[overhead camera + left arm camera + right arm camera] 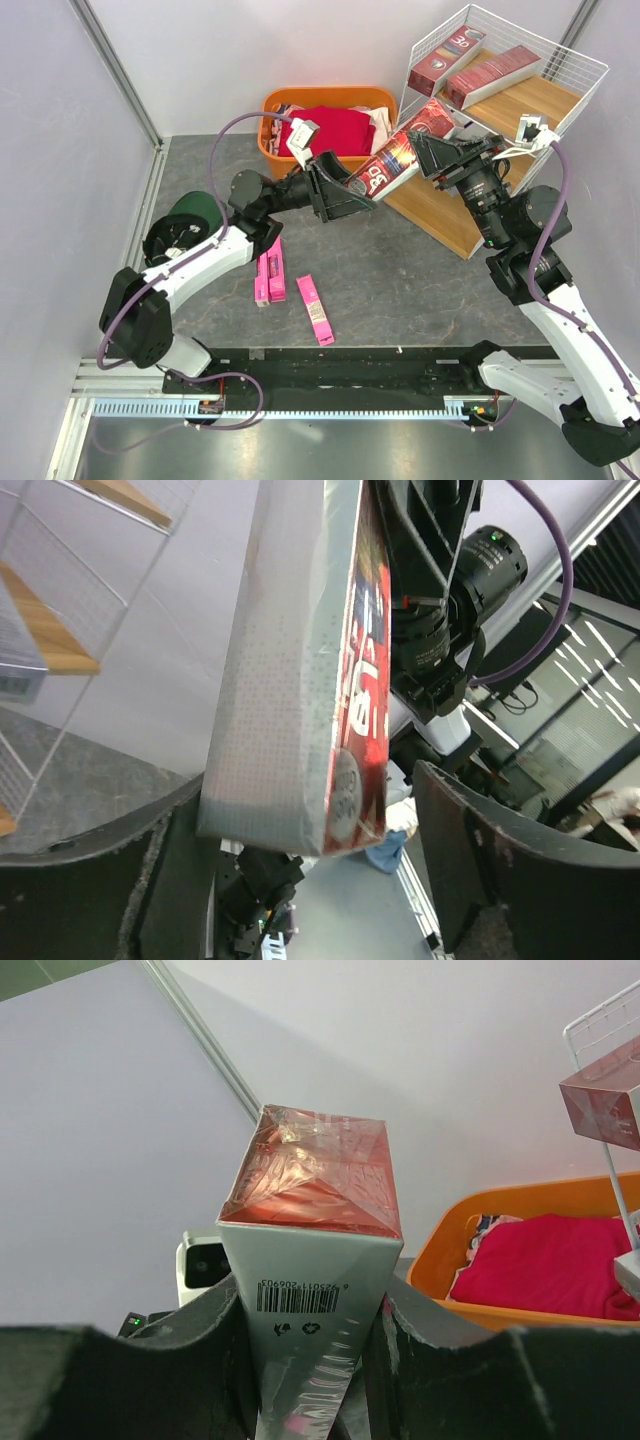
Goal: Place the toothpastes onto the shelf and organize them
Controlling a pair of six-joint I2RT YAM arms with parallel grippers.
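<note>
A dark red toothpaste box with "3D" print hangs in the air between both arms, in front of the shelf. My right gripper is shut on its upper end; one pad presses the red front of the box, the other its back. My left gripper is open around the lower end of the box, with a gap on one side. Two dark red boxes lie on the shelf's upper boards. Pink boxes lie on the table.
An orange basket with folded red clothes stands at the back, left of the shelf. A dark green round object sits by the left arm. White walls close in the left side and back.
</note>
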